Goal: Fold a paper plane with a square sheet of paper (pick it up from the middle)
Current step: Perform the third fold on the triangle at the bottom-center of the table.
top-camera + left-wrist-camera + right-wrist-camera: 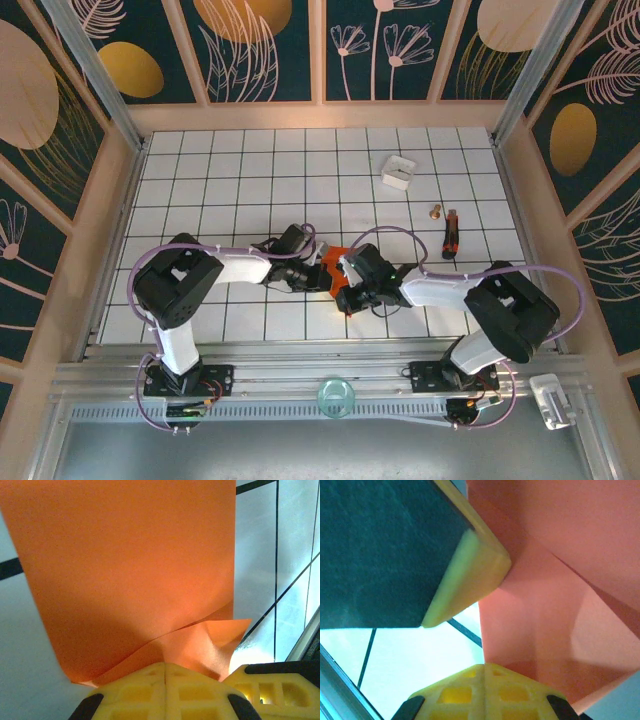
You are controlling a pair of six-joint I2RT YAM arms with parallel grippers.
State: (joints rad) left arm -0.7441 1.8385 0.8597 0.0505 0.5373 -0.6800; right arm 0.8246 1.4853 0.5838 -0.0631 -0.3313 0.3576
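1. Pinching the paper: left gripper, fingers closed on a creased edge.
2. Right gripper likewise clamped on paper, just beside the left's fingertip.
3. Paper between both grippers, over table, near-centre.

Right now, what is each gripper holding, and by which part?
The orange paper: left gripper and right gripper both pinch its folded edge, close together.
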